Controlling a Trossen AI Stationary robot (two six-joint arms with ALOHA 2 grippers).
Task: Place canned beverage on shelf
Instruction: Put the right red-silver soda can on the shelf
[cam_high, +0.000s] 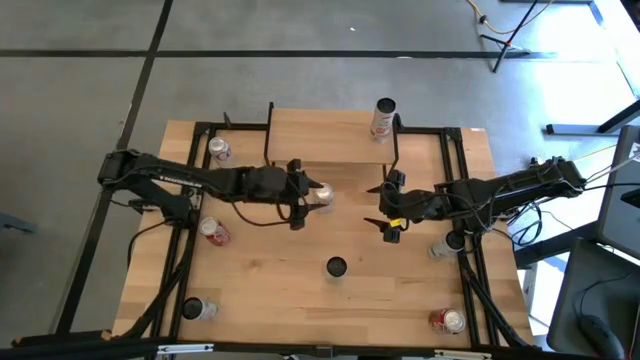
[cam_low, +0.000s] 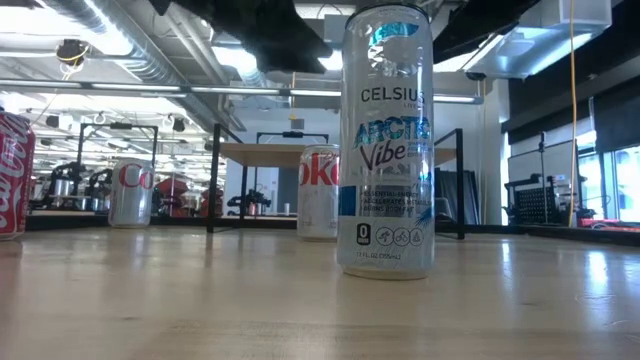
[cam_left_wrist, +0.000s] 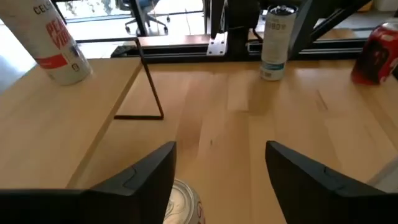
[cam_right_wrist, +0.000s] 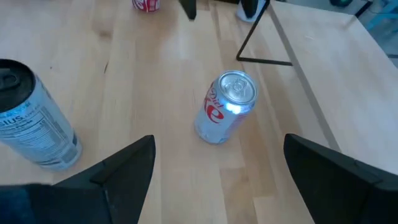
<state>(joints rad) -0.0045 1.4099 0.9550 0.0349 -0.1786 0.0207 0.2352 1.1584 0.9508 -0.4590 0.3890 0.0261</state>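
Silver Diet Coke can (cam_high: 322, 193) stands on the bench just off the shelf's (cam_high: 330, 135) front edge, below the left gripper's (cam_high: 308, 194) parted fingers. Regrip it squarely, then lift clear of the edge. Right gripper (cam_high: 385, 212) waits nearby, fingers apart.

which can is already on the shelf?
The tall white can with red print, standing at the shelf's far right corner. Every other can stands on the tabletop, including the silver Diet Coke at the left gripper.
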